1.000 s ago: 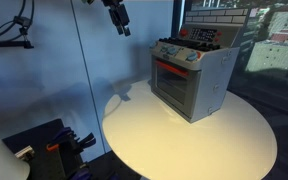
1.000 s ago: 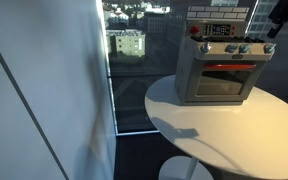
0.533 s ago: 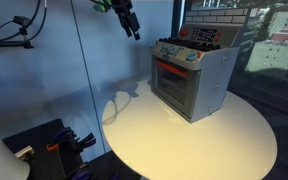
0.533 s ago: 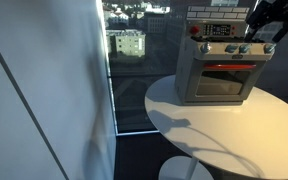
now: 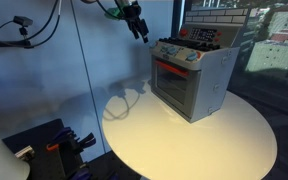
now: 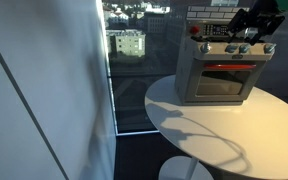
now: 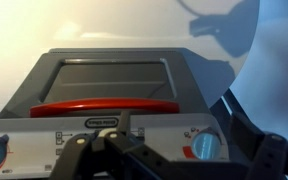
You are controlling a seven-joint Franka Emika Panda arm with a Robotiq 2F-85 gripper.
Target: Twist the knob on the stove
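The toy stove [image 5: 194, 85] stands at the far side of a round white table [image 5: 174, 140]. It is silver-grey, with a red-handled glass door and a row of small knobs [image 5: 180, 55] along its front top edge. It shows in both exterior views [image 6: 219, 85]. My gripper [image 5: 139, 27] hangs in the air in front of the stove, above knob height, and touches nothing. In an exterior view it overlaps the stove's top right [image 6: 254, 30]. The wrist view looks down on the door [image 7: 109, 80], the red handle [image 7: 109, 102] and a blue-faced knob [image 7: 206, 145]. The gripper's fingers [image 7: 174, 165] are spread and empty.
The table [image 6: 214, 130] has a rounded edge, with a drop to the floor all round. A blue wall panel [image 5: 44, 70] and a window [image 6: 129, 60] flank it. Dark equipment [image 5: 54, 145] lies on the floor beside the table.
My gripper has travelled towards the stove over the last second and has come closer to the knob row. It has stayed empty. The stove has not moved.
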